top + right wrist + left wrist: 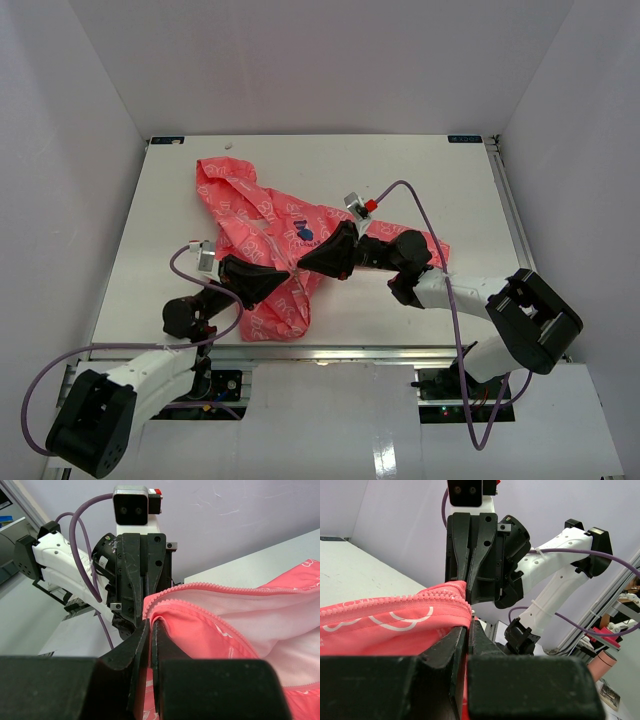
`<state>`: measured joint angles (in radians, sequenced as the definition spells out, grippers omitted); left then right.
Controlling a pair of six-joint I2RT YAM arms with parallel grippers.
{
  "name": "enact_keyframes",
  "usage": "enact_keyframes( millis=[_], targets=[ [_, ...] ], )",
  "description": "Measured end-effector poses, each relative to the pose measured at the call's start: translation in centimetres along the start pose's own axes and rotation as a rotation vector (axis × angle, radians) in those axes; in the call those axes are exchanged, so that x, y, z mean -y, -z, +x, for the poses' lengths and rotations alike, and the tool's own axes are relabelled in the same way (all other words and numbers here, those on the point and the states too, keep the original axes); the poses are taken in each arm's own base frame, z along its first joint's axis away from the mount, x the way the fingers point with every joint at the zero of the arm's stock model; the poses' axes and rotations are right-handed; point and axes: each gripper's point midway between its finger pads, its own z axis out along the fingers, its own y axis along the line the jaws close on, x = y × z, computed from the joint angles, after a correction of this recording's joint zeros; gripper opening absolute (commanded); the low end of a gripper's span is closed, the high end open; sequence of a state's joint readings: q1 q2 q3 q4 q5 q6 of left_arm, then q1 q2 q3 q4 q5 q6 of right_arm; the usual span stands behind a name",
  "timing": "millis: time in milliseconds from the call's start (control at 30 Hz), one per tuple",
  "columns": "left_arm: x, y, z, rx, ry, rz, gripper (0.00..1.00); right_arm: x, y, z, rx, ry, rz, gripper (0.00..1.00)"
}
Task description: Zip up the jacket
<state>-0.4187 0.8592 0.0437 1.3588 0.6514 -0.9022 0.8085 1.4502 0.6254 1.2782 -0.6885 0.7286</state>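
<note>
Top view — the jacket [260, 215] lies crumpled on the white counter [430, 170], left of centre. One end reaches toward the far left corner; a pink fold shows past the right arm. Its dark-blue logo [304, 234] faces up. Bare counter lies wide on the far right and along the far edge, with a narrower strip on the left. The jacket's near fold stops just short of the counter's near edge. The left claw [283, 280] and the right claw [305, 264] meet tip to tip at the jacket's front.

Left wrist view — the left claw [467, 630] is pressed together on the jacket [395, 622], pinching the end of an edge lined with zipper teeth [410, 599]. The right claw [466, 587] stands directly opposite and comes down onto the same raised edge, very close. The fabric is lifted off the counter here.

Right wrist view — the right claw [150, 625] is closed on the jacket [240, 625], gripping a fold of the pink edge. The zipper teeth [225, 586] run off to the right above the paler lining [260, 615]. The left claw [141, 605] faces it, just beside the pinch.
</note>
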Motion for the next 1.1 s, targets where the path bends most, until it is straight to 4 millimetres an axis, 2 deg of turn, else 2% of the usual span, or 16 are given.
enact_keyframes(
  millis=[600, 1100],
  targets=[
    [-0.4, 0.0, 0.2, -0.007, -0.035, -0.004, 0.0, 0.2, -0.1, -0.3, 0.016, -0.009, 0.023, 0.08],
    [0.7, 0.2, -0.1, -0.011, -0.157, 0.048, 0.0, -0.3, 0.1, -0.1, 0.001, -0.049, 0.004, 0.08]
  ],
)
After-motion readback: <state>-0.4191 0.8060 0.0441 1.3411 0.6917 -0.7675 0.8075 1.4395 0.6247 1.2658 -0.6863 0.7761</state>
